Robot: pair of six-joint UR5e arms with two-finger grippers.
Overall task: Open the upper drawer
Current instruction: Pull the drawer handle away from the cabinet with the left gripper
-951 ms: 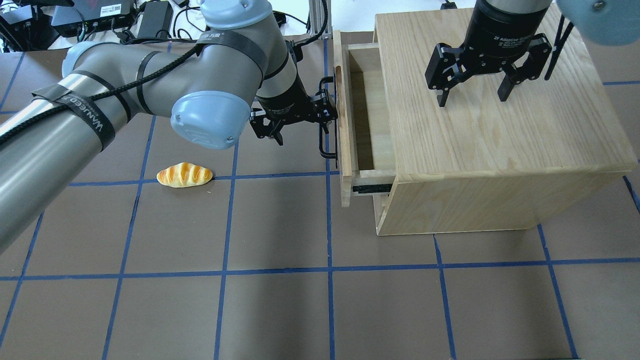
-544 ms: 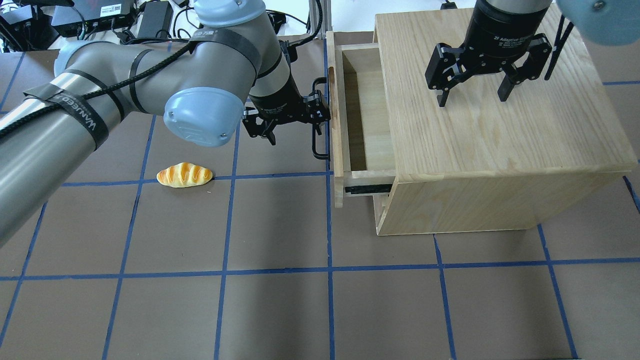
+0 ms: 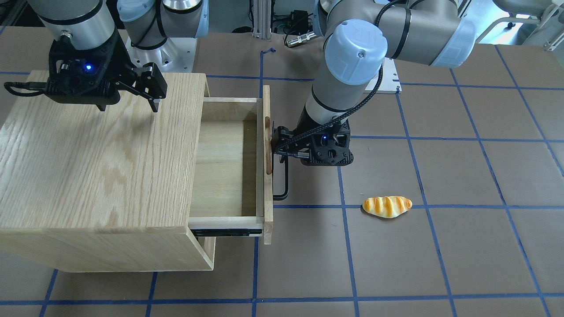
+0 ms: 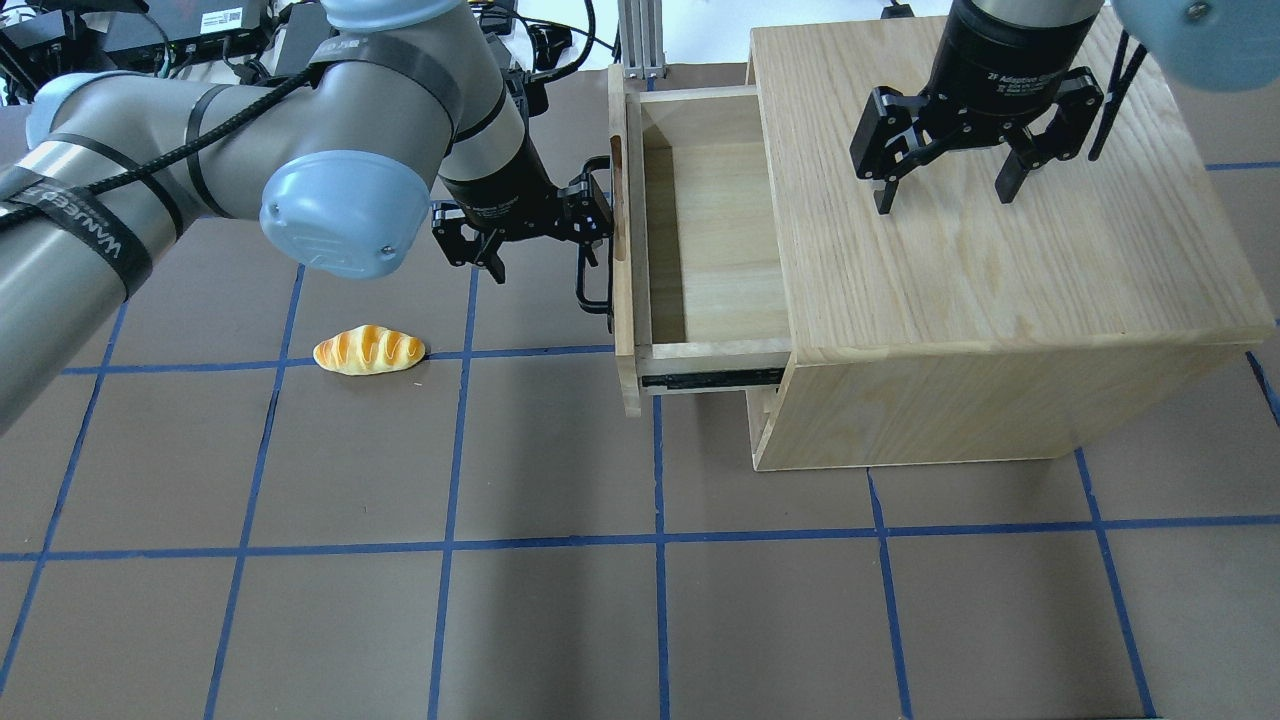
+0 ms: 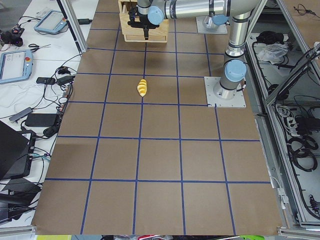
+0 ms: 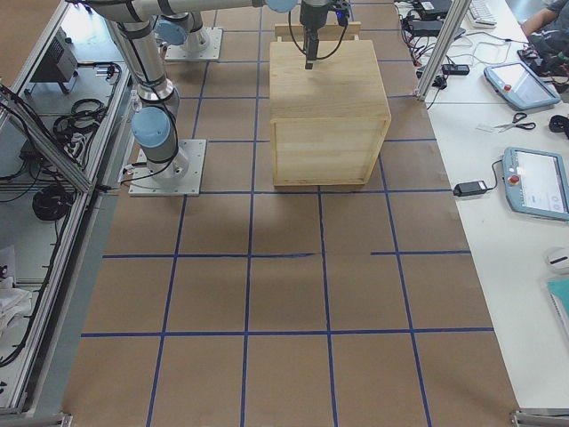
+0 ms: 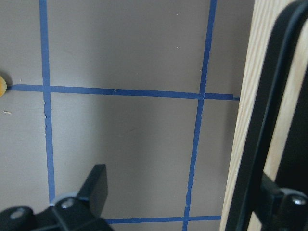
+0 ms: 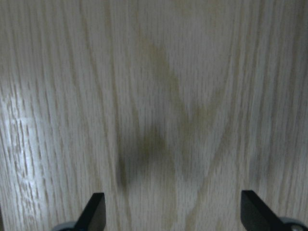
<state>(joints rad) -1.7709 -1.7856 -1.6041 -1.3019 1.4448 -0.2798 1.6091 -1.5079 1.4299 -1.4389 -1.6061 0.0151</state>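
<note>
The upper drawer stands pulled well out of the oak cabinet toward the overhead view's left, its inside empty. Its front panel carries a long black bar handle. My left gripper is open, with one finger hooked behind the handle and the other out over the table. In the left wrist view the handle runs in front of the right-hand finger. In the front view the drawer and the left gripper show too. My right gripper hangs open and empty just above the cabinet top.
A toy bread loaf lies on the brown, blue-gridded table left of the drawer; it also shows in the front view. Cables and electronics lie beyond the far table edge. A lower drawer front sits closed under the open one.
My left gripper has moved left with the handle hooked, and the upper drawer has slid further out of the cabinet. The right gripper and the bread have not moved.
</note>
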